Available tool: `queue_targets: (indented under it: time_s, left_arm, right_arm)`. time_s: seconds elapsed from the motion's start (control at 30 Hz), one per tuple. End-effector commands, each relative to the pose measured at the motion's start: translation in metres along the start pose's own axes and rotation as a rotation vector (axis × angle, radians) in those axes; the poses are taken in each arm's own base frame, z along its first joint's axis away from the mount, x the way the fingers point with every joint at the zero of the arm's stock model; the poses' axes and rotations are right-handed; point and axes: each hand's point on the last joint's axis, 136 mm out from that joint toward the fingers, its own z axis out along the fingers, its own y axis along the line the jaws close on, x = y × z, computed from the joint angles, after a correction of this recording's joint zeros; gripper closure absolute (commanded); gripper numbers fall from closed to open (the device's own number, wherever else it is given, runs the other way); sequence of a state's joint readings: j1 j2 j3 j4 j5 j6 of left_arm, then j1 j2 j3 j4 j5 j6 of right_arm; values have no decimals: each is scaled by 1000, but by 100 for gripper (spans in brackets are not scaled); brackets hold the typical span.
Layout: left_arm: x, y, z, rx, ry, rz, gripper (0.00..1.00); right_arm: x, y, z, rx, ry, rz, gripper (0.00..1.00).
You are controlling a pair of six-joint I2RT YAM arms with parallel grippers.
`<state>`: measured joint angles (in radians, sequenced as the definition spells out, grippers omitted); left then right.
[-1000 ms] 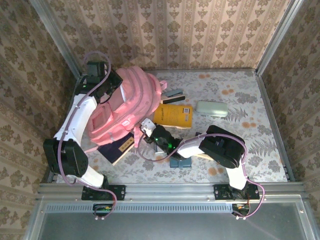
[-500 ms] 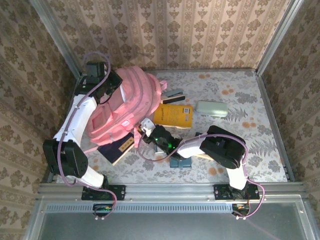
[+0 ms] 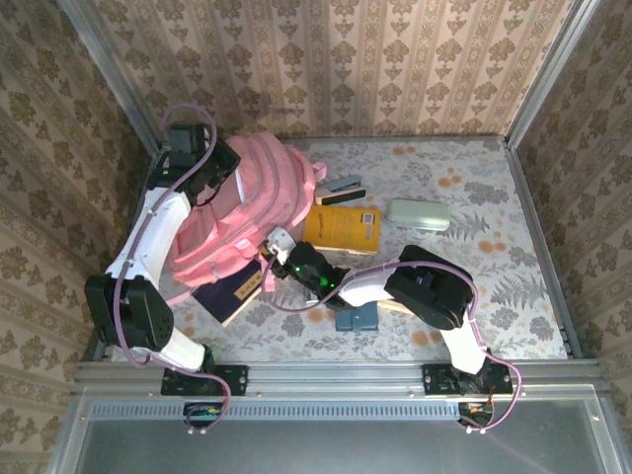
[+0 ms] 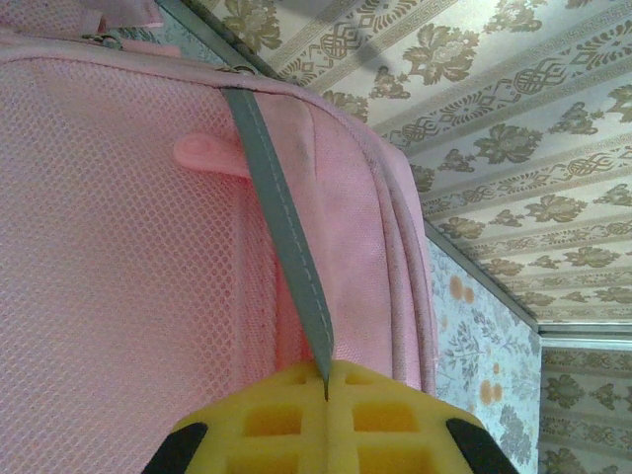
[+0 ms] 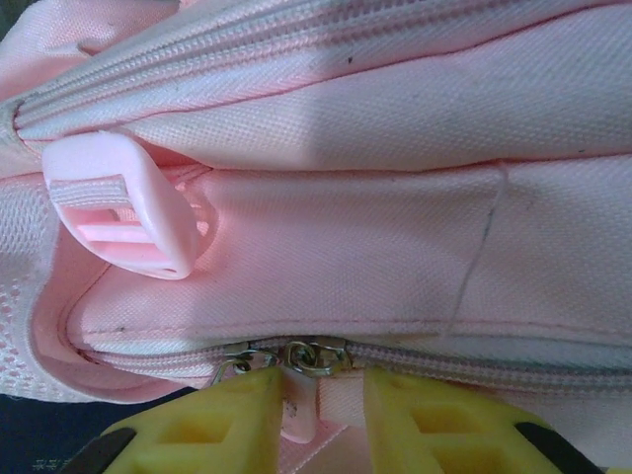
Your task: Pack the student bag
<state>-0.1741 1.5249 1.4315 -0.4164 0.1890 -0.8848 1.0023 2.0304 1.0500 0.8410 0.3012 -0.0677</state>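
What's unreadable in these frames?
- Inside of backpack: top view, its own fabric and the left arm hide it.
- Dark book: top view, partly under the backpack, cover text too small.
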Motion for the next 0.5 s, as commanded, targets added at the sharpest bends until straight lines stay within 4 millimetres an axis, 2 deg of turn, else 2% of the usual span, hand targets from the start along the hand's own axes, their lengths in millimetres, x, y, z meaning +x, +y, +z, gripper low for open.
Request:
queue_targets:
  time_s: [0.0, 0.07, 0.13, 0.2, 0.3, 0.37, 0.47]
  left_arm:
    - [-24, -37, -29, 135, -102, 10, 100]
    - [-25, -38, -28, 142, -101, 8, 100]
    - [-25, -39, -29, 142, -102, 7, 100]
    - [-25, -39, -30, 142, -103, 7, 100]
    - [-26, -39, -31, 140, -107, 10, 100]
    - [-26, -38, -32, 136, -113, 14, 100]
    - [-27, -36, -32, 128, -117, 16, 100]
  right_arm:
    - [0, 7, 6, -25, 2, 28, 64]
    - [2, 5, 7, -11, 9, 29, 61]
    - [3, 2, 9, 2, 16, 26, 62]
    - [5, -1, 12, 26, 41, 14, 71]
    - [4, -11, 15, 70, 51, -1, 90]
    - [2, -15, 15, 84, 52, -9, 94]
    - [-1, -18, 11, 84, 44, -17, 95]
